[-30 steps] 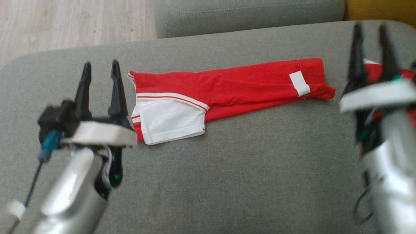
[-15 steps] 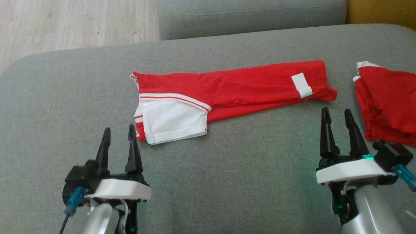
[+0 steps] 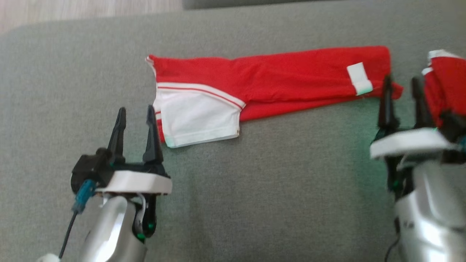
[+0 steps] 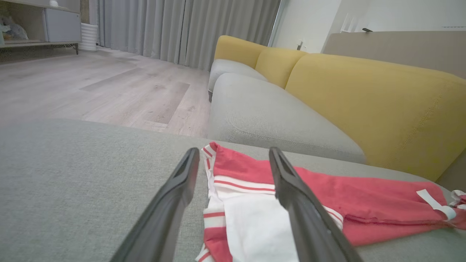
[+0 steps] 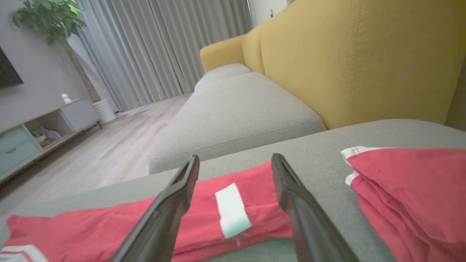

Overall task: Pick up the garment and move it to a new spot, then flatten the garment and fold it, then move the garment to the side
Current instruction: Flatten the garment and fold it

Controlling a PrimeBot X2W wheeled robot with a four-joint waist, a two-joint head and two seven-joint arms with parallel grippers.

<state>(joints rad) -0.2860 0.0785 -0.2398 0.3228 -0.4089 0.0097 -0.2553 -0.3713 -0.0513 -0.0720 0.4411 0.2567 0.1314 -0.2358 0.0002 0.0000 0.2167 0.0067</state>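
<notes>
left gripper [image 3: 135, 108], right gripper [image 3: 401, 77]: jaws apart, empty, near the folded garment [image 3: 291, 78]

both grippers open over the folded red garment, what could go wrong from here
1. The right gripper hovers open at the tagged end of the garment, close beside a second red garment; a wide pinch might snag that one too.
2. The garment lies in stacked layers; the left gripper, open by the white panel, could catch only the top layer, so the fold may open when lifted.
</notes>
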